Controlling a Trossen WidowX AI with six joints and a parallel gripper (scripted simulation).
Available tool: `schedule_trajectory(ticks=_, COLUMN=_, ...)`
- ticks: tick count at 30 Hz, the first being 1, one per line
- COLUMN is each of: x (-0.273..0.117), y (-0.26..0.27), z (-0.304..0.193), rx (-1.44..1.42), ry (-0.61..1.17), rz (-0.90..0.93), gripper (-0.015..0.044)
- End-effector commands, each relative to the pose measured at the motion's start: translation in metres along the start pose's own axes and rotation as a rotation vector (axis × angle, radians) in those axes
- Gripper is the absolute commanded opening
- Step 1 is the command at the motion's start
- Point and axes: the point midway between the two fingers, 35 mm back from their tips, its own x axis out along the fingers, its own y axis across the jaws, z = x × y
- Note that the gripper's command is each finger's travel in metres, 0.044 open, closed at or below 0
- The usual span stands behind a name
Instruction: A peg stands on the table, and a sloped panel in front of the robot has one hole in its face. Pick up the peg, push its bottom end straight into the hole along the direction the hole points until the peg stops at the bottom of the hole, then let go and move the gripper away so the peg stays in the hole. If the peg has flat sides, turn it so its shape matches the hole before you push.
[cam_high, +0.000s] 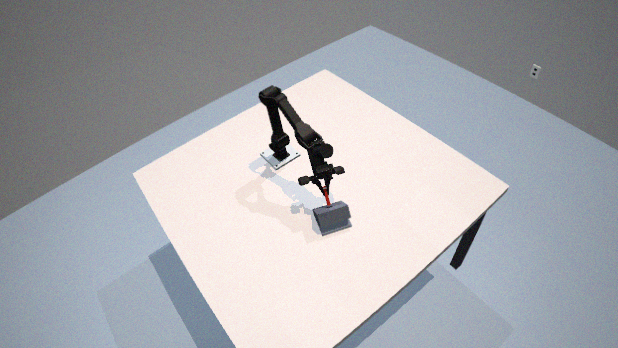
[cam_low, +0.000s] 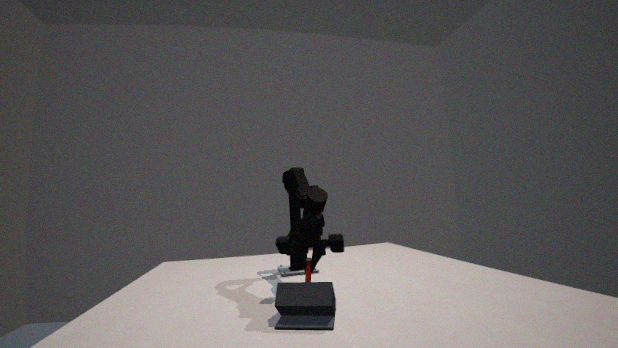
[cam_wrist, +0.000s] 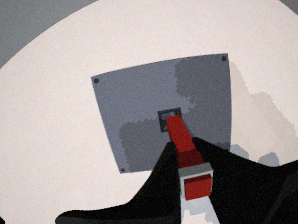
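Observation:
The red square-sided peg (cam_high: 327, 198) (cam_low: 308, 272) (cam_wrist: 180, 136) is held tilted, with a grey collar near its upper end in the wrist view. My gripper (cam_high: 325, 190) (cam_wrist: 182, 145) is shut on it, above the sloped panel. The grey-blue sloped panel (cam_high: 333, 218) (cam_low: 305, 299) (cam_wrist: 142, 95) stands on the table. Its square hole (cam_wrist: 163, 123) shows a dark rim in the wrist view. The peg's lower end overlaps the right part of the hole there, its sides turned roughly like the hole's. Whether the tip is inside or just above the opening I cannot tell.
The pale table (cam_high: 400, 165) (cam_low: 425, 290) carries the panel and the arm's base plate (cam_high: 270, 162). The base plate is behind the panel as seen in the exterior view. Shadows of the arm fall on the table and across the panel face.

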Motion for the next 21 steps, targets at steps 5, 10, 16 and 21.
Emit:
schedule_trajectory(ticks=5, x=-0.0013, y=0.0, z=0.0008, rx=0.001, ry=-0.003, rz=0.001, gripper=0.0)
schedule_trajectory(ticks=10, x=-0.001, y=0.0001, z=0.0008, rx=0.001, ry=-0.003, rz=0.001, gripper=0.0)
schedule_trajectory(ticks=16, x=0.002, y=0.0008, z=0.0001, rx=0.001, ry=-0.003, rz=0.001, gripper=0.0)
schedule_trajectory(ticks=21, x=0.0023, y=0.001, z=-0.0006, rx=0.001, ry=-0.003, rz=0.001, gripper=0.0)
